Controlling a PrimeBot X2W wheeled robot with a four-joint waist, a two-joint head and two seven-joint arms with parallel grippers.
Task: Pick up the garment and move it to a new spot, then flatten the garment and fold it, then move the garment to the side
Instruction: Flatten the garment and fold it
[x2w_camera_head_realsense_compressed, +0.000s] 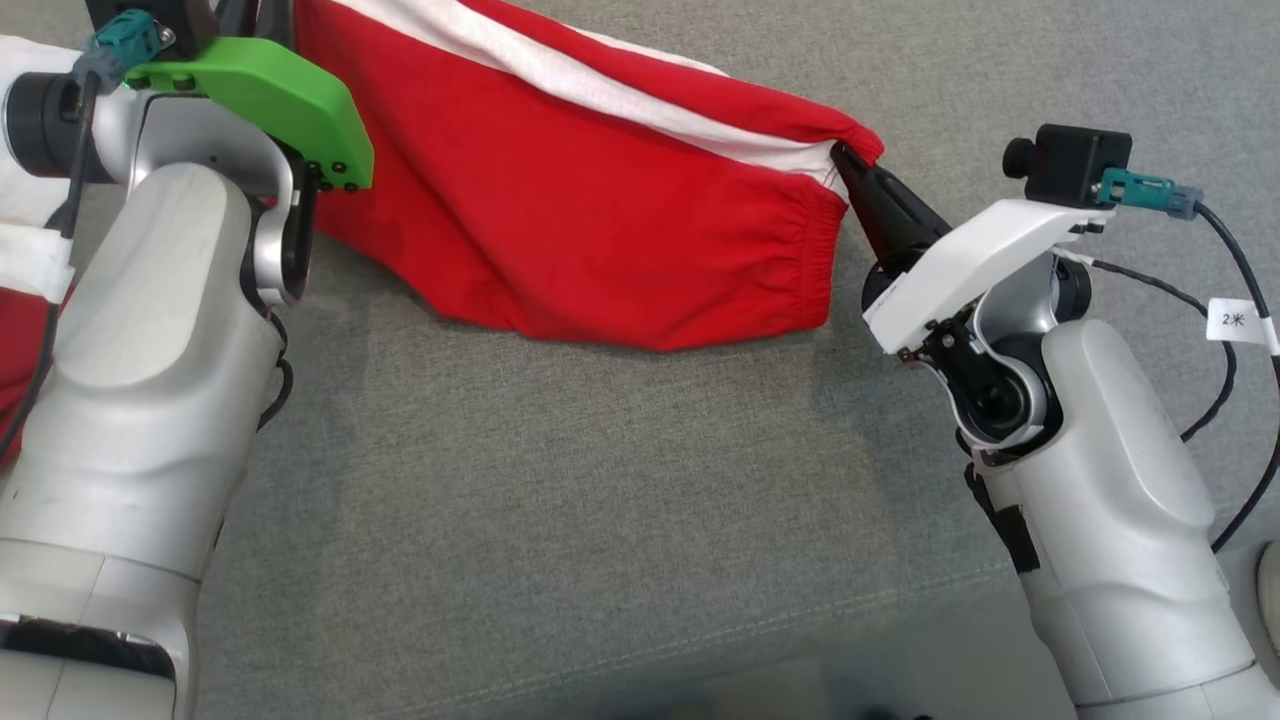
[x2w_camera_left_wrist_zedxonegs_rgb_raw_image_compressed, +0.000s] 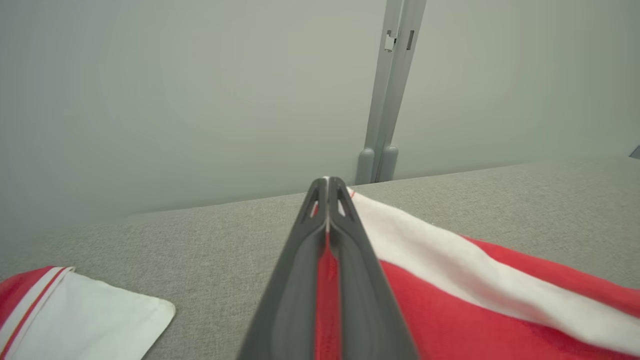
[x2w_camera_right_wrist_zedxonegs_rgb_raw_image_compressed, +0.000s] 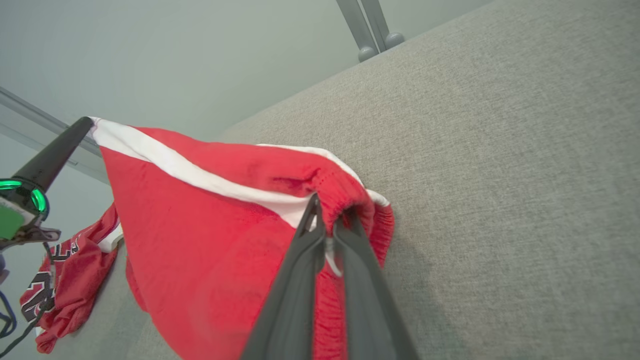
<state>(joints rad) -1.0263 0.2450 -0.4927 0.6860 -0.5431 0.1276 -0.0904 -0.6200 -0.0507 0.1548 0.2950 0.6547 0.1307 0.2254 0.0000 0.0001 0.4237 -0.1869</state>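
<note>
Red shorts (x2w_camera_head_realsense_compressed: 580, 230) with a white stripe hang stretched between both grippers above the grey fabric surface (x2w_camera_head_realsense_compressed: 600, 500), their lower edge sagging toward it. The left gripper (x2w_camera_left_wrist_zedxonegs_rgb_raw_image_compressed: 327, 184) is clamped tight on a corner at the stripe. The right gripper (x2w_camera_head_realsense_compressed: 848, 160) is pinched closed on the elastic waistband. A red jersey (x2w_camera_right_wrist_zedxonegs_rgb_raw_image_compressed: 65, 280) lies on the surface by the left arm.

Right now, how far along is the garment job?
Done: pickup; the left gripper and right gripper are each shut on an end of the shorts. In hand: the move; they hang between the grippers over the grey surface. Left: laying flat, folding, moving aside.
</note>
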